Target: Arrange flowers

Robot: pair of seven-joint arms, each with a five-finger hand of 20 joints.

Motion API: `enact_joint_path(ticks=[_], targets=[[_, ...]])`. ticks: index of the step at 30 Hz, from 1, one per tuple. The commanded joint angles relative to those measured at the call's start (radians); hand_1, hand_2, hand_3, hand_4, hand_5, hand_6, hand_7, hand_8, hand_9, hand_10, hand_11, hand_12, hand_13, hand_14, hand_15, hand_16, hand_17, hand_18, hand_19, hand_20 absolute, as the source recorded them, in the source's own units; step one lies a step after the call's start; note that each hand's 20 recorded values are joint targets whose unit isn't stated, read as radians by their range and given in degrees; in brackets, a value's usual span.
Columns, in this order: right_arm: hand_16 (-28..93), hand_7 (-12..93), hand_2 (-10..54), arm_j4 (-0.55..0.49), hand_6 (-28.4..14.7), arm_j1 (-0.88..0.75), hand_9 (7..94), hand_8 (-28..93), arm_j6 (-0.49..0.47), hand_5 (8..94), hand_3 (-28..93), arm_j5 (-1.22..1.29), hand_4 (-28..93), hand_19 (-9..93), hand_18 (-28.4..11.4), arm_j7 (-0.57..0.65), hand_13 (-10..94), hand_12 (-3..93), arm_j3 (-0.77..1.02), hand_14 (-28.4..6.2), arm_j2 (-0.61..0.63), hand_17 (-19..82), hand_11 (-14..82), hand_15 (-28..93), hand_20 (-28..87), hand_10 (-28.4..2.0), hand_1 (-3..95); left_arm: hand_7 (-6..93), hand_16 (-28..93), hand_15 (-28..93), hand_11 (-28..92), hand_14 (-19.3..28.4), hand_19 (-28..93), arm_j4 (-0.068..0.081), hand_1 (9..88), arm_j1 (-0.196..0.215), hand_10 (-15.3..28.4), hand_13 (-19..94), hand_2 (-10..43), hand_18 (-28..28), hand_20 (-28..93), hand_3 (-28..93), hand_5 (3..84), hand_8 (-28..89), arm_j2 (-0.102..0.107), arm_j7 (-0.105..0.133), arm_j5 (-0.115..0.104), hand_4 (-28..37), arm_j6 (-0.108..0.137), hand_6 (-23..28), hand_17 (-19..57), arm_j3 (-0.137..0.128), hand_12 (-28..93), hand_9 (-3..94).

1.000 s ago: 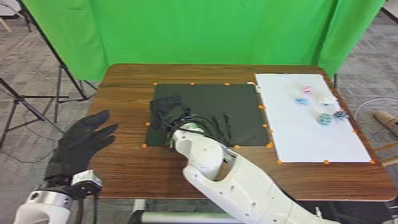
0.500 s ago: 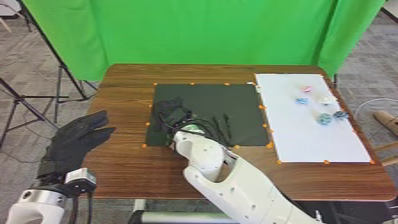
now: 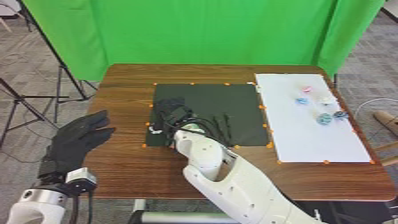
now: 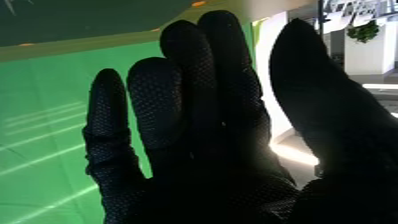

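My right hand [image 3: 172, 111] is over the left part of the black mat [image 3: 209, 95] in the head view. In the right wrist view that same hand [image 4: 213, 135] is open, fingers straight and thumb apart, with nothing held. My left hand [image 3: 73, 142] hovers off the table's left edge, open and relaxed. Flower heads lie on the white sheet [image 3: 293, 140]: a pink one [image 3: 306, 89], a light blue one [image 3: 302, 101], a white one [image 3: 327, 100], a teal one [image 3: 324, 119] and a dark blue one [image 3: 340, 115]. A small white item [image 3: 156, 131] shows beside my right hand; I cannot tell what it is.
The brown table [image 3: 124, 170] carries the mat and sheet, both marked with orange dots. Thin dark strands [image 3: 227, 127] run near my right wrist. A green curtain [image 3: 213, 35] hangs behind, and black stand legs [image 3: 60, 75] are at the left.
My right hand has shifted slightly in place, and the small white item beside it has come into sight. My left hand has moved slightly left and down from its earliest position.
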Motion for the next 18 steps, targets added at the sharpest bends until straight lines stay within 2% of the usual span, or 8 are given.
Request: enact_joint_path(ticks=[1,4,6,9,13,15,16,18], targets=[[24,26,-9.5,-0.005,-2.5,0.004,65.4,-16,0.005,70.5,83,-0.010,-28,78,-24.8,0.006,56,22.4,0.000,-11.8,-0.011,17,46.1,78,27,-15.0,33.4,25.6,-6,50,37,18.8,53,0.003,24.1,0.003,13.2,35,7.6,22.1,27,84,44.7,-18,-0.010,-0.012,0.003,-15.5,-0.022,8.9,-6.9,-0.009,8,41.9],[24,26,-9.5,-0.008,-2.6,0.003,65.3,-16,0.005,70.4,83,-0.013,-28,78,-25.1,0.005,55,22.2,0.001,-11.9,-0.008,17,46.0,78,27,-15.1,33.4,24.2,-6,51,38,19.5,53,0.002,24.2,0.007,14.1,35,7.6,22.3,27,84,45.3,-17,-0.012,-0.014,0.003,-15.3,-0.022,9.6,-7.0,-0.012,8,42.1],[24,26,-9.5,-0.014,-2.7,0.006,65.2,-16,0.003,70.3,83,-0.010,-28,78,-25.2,0.007,55,22.1,-0.003,-12.1,-0.002,17,46.0,78,27,-15.2,33.0,22.9,-6,53,38,20.9,54,-0.005,24.5,0.026,15.4,34,7.4,22.3,27,84,45.6,-16,-0.004,-0.009,-0.002,-15.1,-0.011,10.5,-7.0,-0.017,8,41.9],[24,25,-9.5,-0.041,-3.1,0.031,65.1,-16,0.004,70.1,82,0.024,-28,78,-25.6,0.020,55,22.0,-0.025,-12.6,0.026,17,45.7,78,27,-15.4,32.8,19.0,-9,58,39,24.0,55,-0.015,25.1,0.068,19.2,32,7.2,22.9,27,83,47.5,-12,-0.011,-0.010,-0.003,-14.3,-0.013,13.1,-7.3,-0.046,10,41.7],[23,23,-7.2,-0.105,-3.7,0.094,64.4,-15,0.006,69.0,81,0.067,-28,77,-25.9,0.031,54,21.9,-0.076,-13.2,0.107,16,44.7,77,27,-15.7,31.7,15.8,-11,64,43,27.7,57,-0.034,26.9,0.149,23.0,31,6.7,23.4,27,80,49.5,-9,-0.010,0.014,-0.018,-12.9,0.008,15.9,-7.3,-0.093,12,42.3],[23,22,-5.8,-0.148,-4.4,0.126,63.0,-15,-0.008,67.7,80,0.098,-28,76,-26.1,0.030,52,21.7,-0.090,-13.9,0.161,15,43.7,77,27,-16.1,31.2,14.8,-11,65,43,28.2,57,-0.039,27.7,0.184,24.2,31,6.4,23.5,27,80,50.0,-8,0.003,0.042,-0.035,-12.3,0.025,16.6,-7.3,-0.105,13,42.0],[23,22,-5.5,-0.171,-4.6,0.136,62.6,-14,-0.014,67.3,80,0.121,-28,76,-26.1,0.040,52,21.7,-0.097,-14.0,0.190,15,43.6,77,27,-16.2,31.0,14.7,-12,65,43,28.3,58,-0.046,27.9,0.207,24.3,31,6.3,23.5,27,80,50.2,-8,-0.007,0.039,-0.031,-12.2,0.019,16.6,-7.3,-0.122,13,41.9],[22,21,-4.9,-0.222,-5.2,0.140,61.2,-14,-0.046,66.1,80,0.145,-28,76,-26.3,0.038,51,21.7,-0.081,-14.6,0.239,14,43.1,76,27,-16.5,30.4,15.1,-13,63,41,28.3,57,-0.053,28.5,0.249,24.2,31,6.1,23.6,27,79,51.5,-7,-0.007,0.071,-0.044,-12.0,0.031,17.1,-7.1,-0.139,12,41.7]])
